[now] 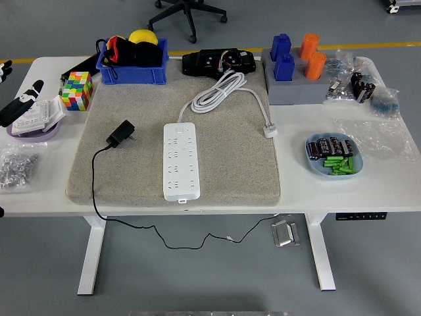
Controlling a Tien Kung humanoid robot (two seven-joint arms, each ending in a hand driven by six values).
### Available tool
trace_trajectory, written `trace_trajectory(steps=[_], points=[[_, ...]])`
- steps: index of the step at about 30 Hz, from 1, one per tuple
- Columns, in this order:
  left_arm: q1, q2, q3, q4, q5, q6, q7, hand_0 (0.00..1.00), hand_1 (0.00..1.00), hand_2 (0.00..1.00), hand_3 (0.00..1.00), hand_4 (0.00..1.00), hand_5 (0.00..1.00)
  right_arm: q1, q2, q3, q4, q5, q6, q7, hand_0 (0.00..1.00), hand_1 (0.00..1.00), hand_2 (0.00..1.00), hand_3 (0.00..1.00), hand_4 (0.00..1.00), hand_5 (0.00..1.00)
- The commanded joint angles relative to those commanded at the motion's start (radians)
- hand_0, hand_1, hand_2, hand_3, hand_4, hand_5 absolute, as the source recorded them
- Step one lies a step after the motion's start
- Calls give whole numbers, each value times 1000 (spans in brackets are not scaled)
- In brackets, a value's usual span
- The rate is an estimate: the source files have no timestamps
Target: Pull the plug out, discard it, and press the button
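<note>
Fingers (26,93) of the left hand (16,105) are spread at the table's (217,204) left edge, gripping nothing, above a purple dish (36,130). Well to their right on the grey mat (230,164) lies the black plug (122,133), unplugged, just left of the white strip (181,161). Beyond the fingertips stands a cube (77,91).

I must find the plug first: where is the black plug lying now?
In the head view the black plug lies on the grey mat, left of the white power strip, not plugged in.
</note>
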Motion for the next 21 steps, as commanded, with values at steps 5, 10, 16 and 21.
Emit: trace_trajectory(steps=[5,10,16,21], points=[[-7,2,-1,2,0,2,-2,962,968,962,961,803,668,3,0,-8,0,-1,1,0,767,729,724,713,883,658],[-3,-8,17,1,0,1,-1,959,962,960,960,789,655,-7,4,13,-1,-3,-1,0,767,729,724,713,883,658],[3,-10,21,0,-1,4,3,954,956,957,959,784,648,-19,6,6,-7,-4,1,-1,767,729,724,713,883,658],[-4,-1,38,0,-5,2,5,954,956,957,959,784,648,-18,4,5,-7,-3,-1,-1,767,729,724,713,883,658]])
